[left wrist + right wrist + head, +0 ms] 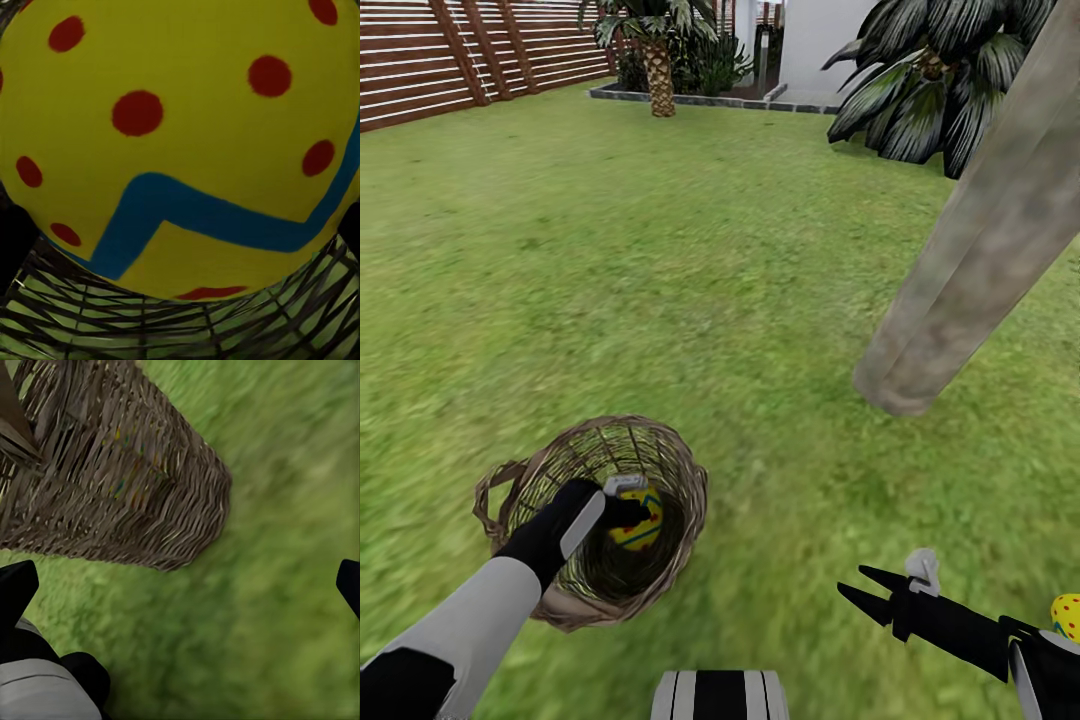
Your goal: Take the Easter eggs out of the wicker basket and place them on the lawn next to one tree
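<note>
The wicker basket [600, 520] stands on the lawn [660, 280] at the lower left. My left gripper [632, 512] reaches down into it and is shut on an Easter egg [641, 528], yellow with a blue zigzag. In the left wrist view this egg [180, 135] is very close, with the dark fingers [12, 244] at its sides and basket weave beneath. A second Easter egg [1067, 617] lies on the grass at the right edge, partly behind my right arm. My right gripper [852, 581] hovers open over the grass. The tree [980, 250] leans up at the right.
The right wrist view looks past the open gripper [181, 585] at the basket's outer wall [120, 472] and part of my base. A short palm [657, 60], a dark leafy shrub [930, 80], a slatted fence [460, 50] and a white wall stand far back.
</note>
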Available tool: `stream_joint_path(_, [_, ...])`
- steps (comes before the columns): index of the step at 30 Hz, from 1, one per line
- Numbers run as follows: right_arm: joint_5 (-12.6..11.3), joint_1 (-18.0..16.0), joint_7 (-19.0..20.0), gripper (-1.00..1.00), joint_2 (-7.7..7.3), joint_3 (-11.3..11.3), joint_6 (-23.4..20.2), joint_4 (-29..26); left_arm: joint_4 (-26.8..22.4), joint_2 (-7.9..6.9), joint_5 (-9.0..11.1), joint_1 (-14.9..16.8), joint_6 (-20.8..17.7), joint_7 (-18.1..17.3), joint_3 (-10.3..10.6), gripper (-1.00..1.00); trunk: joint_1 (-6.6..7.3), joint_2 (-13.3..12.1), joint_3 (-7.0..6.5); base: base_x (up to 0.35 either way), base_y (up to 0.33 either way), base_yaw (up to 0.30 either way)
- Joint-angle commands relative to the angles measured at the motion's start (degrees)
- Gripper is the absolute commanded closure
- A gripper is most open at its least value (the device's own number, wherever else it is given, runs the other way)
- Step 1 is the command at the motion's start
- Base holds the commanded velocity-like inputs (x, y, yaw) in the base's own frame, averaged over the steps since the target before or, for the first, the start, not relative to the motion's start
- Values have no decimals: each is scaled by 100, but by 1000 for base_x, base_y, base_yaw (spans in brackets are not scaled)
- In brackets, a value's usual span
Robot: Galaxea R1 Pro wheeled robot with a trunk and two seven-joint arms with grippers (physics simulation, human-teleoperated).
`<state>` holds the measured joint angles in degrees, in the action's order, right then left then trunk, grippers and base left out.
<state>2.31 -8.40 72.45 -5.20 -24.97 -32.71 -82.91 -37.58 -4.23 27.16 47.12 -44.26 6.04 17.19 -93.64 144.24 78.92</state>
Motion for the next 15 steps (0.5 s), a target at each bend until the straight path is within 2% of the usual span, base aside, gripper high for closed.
stream_joint_path(1, [24,-4,35,-100,2,-10,-46,-6,-8,-8,61,10,-115,56,34,100,1,2,4,0,0,0])
stream_joint_path(4, [24,-4,35,-100,2,-16,-44,-2,-5,-8,65,62,-531,56,31,100,9,-2,-62,0,0,0])
stream_joint_path(15, [-13,-4,42,-100,-7,-54,-49,-5,-4,-7,60,124,-994,56,30,100,37,-17,-306,0,0,0])
